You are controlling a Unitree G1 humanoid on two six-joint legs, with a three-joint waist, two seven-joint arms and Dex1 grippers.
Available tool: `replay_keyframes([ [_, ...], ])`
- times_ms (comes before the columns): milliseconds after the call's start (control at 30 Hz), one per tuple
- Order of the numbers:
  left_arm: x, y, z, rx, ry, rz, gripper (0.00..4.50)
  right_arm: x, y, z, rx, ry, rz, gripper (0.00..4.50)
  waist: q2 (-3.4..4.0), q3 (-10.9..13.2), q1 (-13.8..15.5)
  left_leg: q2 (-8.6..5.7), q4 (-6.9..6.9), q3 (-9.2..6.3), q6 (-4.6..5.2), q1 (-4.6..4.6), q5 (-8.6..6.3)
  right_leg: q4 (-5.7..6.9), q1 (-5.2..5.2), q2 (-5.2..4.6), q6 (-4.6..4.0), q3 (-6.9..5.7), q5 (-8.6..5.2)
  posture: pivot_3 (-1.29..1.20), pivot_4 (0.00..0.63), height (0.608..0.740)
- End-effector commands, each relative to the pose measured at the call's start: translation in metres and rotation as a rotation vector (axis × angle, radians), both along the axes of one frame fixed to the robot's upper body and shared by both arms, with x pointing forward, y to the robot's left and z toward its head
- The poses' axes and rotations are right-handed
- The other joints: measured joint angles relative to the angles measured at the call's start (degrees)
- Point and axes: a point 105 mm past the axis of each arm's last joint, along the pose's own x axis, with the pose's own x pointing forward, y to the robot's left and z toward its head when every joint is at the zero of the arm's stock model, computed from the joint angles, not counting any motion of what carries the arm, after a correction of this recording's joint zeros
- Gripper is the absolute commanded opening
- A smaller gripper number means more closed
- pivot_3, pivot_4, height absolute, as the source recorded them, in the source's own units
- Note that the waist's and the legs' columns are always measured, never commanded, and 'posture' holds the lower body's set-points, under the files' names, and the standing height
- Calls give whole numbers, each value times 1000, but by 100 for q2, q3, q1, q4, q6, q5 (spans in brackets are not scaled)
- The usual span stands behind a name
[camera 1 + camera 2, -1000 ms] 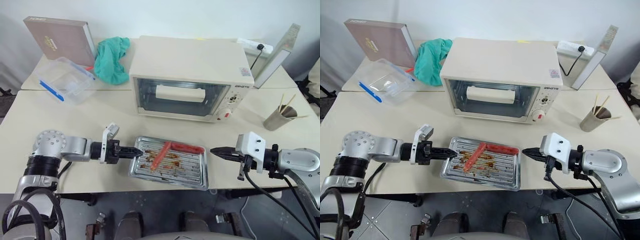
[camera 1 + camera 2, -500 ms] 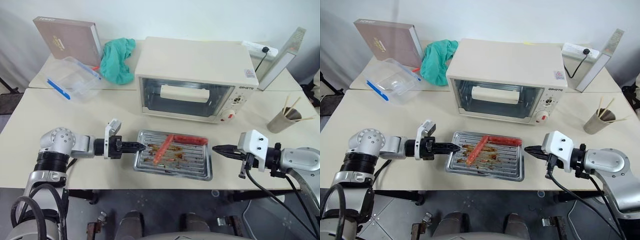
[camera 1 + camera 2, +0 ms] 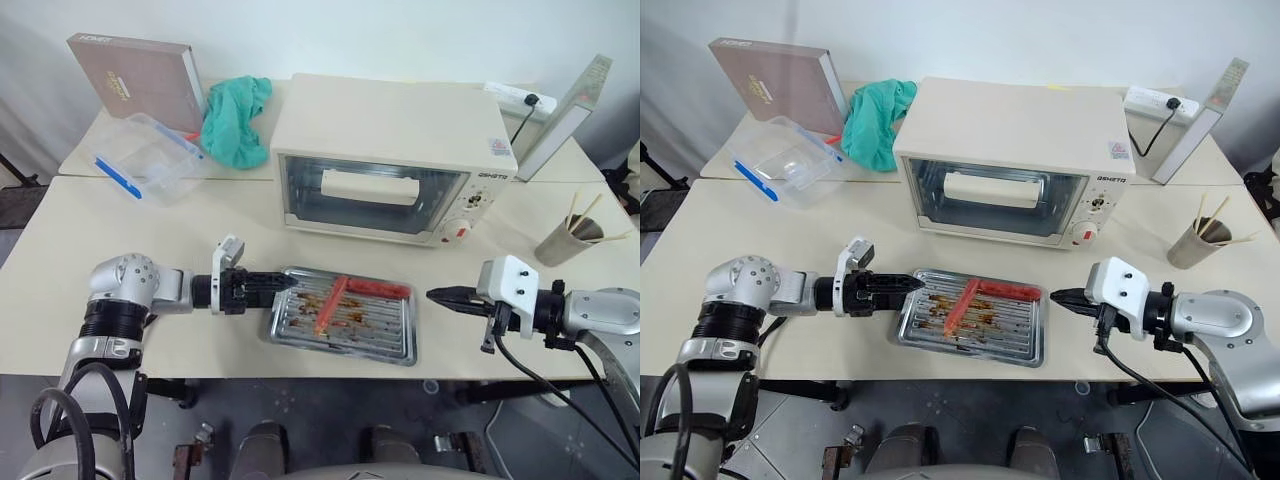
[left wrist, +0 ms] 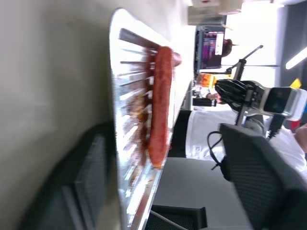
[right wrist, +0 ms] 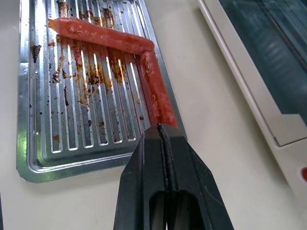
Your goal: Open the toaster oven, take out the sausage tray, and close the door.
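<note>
Table (image 3: 60, 250) wide, cream. Oven (image 3: 395, 155) at the far middle, glass front facing the robot. Door (image 3: 372, 195) upright against the cavity, so judged closed, bar handle across its upper part.

Tray (image 3: 345, 315) out of the oven, flat on the table just in front of it, near the front edge. Long axis across the table, left to right. Two red sausages (image 3: 352, 293) on the ridges, meeting in a bent line; grease stains around them.

Left end effector (image 3: 275, 284) at the tray's left short edge, pointing right along the long axis. Fingers spread and straddling the rim in the wrist view; released, not clamped. Touching the rim or just clear of it: cannot tell.

Right end effector (image 3: 437, 295) just beside the tray's right short edge, apart from it, pointing left. Fingers pressed together, clenched on nothing.

Judgement: tray lies between the two, left arm the nearer. Task looks all but complete; left arm only needs to back off leftward, along the tray's long axis.
</note>
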Motion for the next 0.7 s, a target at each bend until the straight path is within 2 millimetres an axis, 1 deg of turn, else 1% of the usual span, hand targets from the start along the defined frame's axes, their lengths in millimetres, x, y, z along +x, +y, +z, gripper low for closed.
replay_keyframes([
  [33,0,27,-9,128,-29,64,4478,-1,-13,7,-18,1,-32,0,0,0,-46,1,-1,0,0,0,0,0,0,0,0,0,0,0,150,740],
  [67,-1,32,-5,133,-67,64,4478,-2,-17,4,-17,33,-49,0,0,0,-56,2,-4,0,-1,0,0,0,-2,1,0,0,0,0,150,740],
  [167,-7,47,2,157,-112,65,4500,-6,-27,0,-8,103,-75,589,0,1,-128,5,-20,5,-2,0,1,0,-9,1,0,1,0,0,150,740],
  [267,-9,58,5,179,-172,69,4500,-8,-34,-1,17,127,-88,1611,0,2,-146,6,-24,8,-2,-2,0,-1,-10,4,0,1,0,0,150,740],
  [333,-5,65,17,148,-337,95,4500,-11,-38,1,65,151,-80,2401,-1,3,-141,6,-22,8,-1,-3,0,-6,-10,4,0,0,0,0,150,740],
  [400,0,66,38,65,-605,136,4500,-13,-43,3,106,165,-73,2969,-2,5,-128,6,-21,9,-1,-5,-1,-6,-10,3,0,1,0,0,150,740],
  [433,1,68,45,47,-746,152,4500,-12,-48,3,116,166,-86,3325,-3,5,-121,7,-20,9,-1,-5,-1,-8,-10,3,0,0,0,0,150,740],
  [467,1,72,47,55,-832,170,4500,-11,-54,1,116,169,-98,3593,-6,7,-113,7,-18,8,-1,-6,-2,-8,-10,2,0,0,0,0,150,740],
  [533,1,78,46,61,-884,193,4500,-10,-62,-3,103,179,-106,4251,-8,8,-91,8,-14,9,0,-7,-2,-12,-9,3,-1,-1,0,0,150,740],
  [567,2,80,45,81,-914,194,4500,-9,-64,-4,104,181,-103,4486,-8,8,-68,8,-12,9,0,-8,-2,-15,-9,3,0,-1,0,0,150,740],
  [600,2,81,44,114,-964,184,4500,-8,-66,-4,107,183,-102,4486,-7,8,-58,8,-10,9,0,-7,-2,-14,-10,3,-1,-1,0,0,150,740],
  [633,-1,80,49,129,-1052,157,4500,-9,-67,-4,116,191,-97,4486,-7,8,-56,8,-10,9,0,-7,-2,-14,-10,3,0,-1,0,0,150,740],
  [700,-8,79,55,129,-1139,92,4500,-9,-69,-5,122,200,-93,4486,-7,8,-62,8,-10,10,1,-7,-3,-15,-10,2,0,-1,1,0,150,740],
])
